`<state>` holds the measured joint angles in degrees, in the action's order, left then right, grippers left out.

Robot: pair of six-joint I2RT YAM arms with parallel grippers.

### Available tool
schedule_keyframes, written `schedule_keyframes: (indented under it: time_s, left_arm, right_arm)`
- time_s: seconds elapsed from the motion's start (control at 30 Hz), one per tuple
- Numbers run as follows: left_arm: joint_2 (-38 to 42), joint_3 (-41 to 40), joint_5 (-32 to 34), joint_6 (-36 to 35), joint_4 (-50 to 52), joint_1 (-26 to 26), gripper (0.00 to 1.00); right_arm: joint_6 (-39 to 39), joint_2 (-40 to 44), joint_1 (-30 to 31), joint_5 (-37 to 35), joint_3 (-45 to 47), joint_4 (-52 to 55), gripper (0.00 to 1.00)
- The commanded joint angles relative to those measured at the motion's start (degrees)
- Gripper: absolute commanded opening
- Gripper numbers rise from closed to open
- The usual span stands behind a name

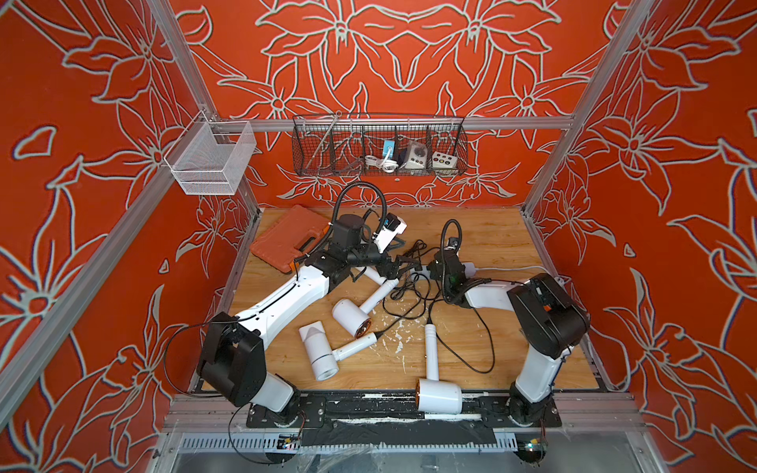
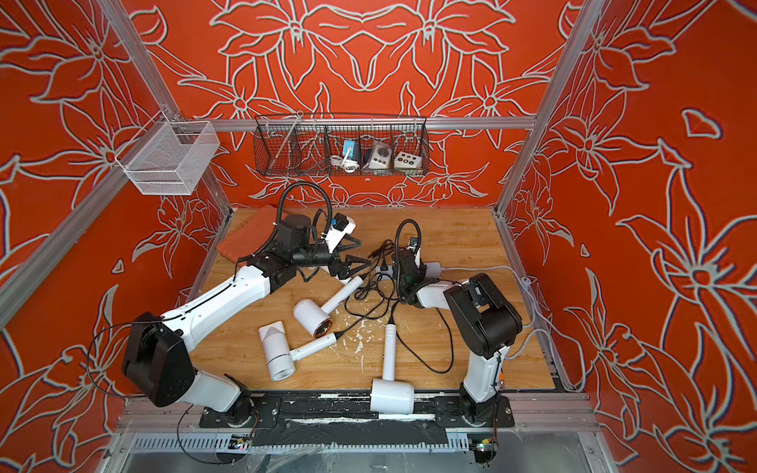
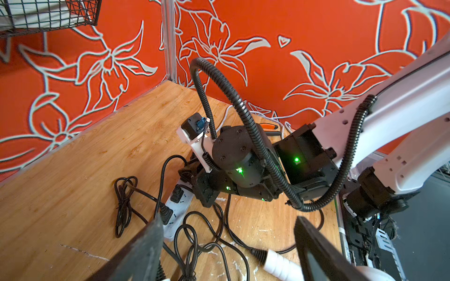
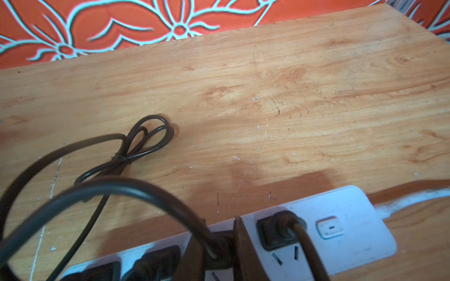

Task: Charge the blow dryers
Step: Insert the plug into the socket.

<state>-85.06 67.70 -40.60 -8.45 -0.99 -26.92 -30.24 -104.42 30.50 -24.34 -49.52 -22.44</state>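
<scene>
Three white blow dryers lie on the wooden table in both top views: one in the middle [image 1: 351,316], one nearer the left arm [image 1: 317,352], and one at the front edge [image 1: 438,395] with its handle pointing back. My left gripper [image 3: 229,248] hangs open over tangled black cords [image 3: 194,243] and a dryer handle end [image 3: 280,264], holding nothing. In the right wrist view my right gripper [image 4: 216,245] is shut on a black plug [image 4: 219,240] seated in the white power strip [image 4: 341,219]. Another plug [image 4: 277,231] sits in the socket beside it.
An orange tool case [image 1: 286,241] lies at the back left. A black wire basket [image 1: 379,147] and a white mesh basket [image 1: 211,159] hang on the frame. Loose cords [image 1: 409,286] spread between the arms. The front dryer's barrel overhangs the black base rail [image 1: 368,403].
</scene>
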Motion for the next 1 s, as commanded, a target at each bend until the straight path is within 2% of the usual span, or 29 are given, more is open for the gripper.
schedule_keyframes:
  time_s: [0.0,0.1,0.23,0.57,0.8,0.97]
  left_arm:
    - [1.6,-0.3,-0.6,0.5,-1.3,0.5,0.84]
    - [1.7,-0.3,-0.8,0.5,-1.3,0.8,0.84]
    - [1.7,-0.2,-1.0,0.6,-1.3,1.2,0.84]
    - [1.8,-0.7,-1.7,1.3,-2.1,1.4,0.84]
    - [2.1,-0.7,-1.6,1.2,-2.1,1.4,0.84]
    - [2.4,-0.9,-1.5,1.2,-2.3,1.4,0.84]
  right_arm:
    - [-4.5,-4.6,2.6,5.3,1.0,14.9,0.0]
    - [-5.7,-6.0,1.4,9.5,-4.6,24.0,0.0]
    - [-4.7,-9.1,-1.0,16.7,-10.6,30.7,0.0]
    - [-6.4,-6.1,-0.5,16.0,-5.1,27.2,0.0]
    - [-10.1,-7.8,1.6,10.6,-10.1,37.2,0.0]
    - [-11.9,-7.6,3.4,7.1,-10.9,40.0,0.0]
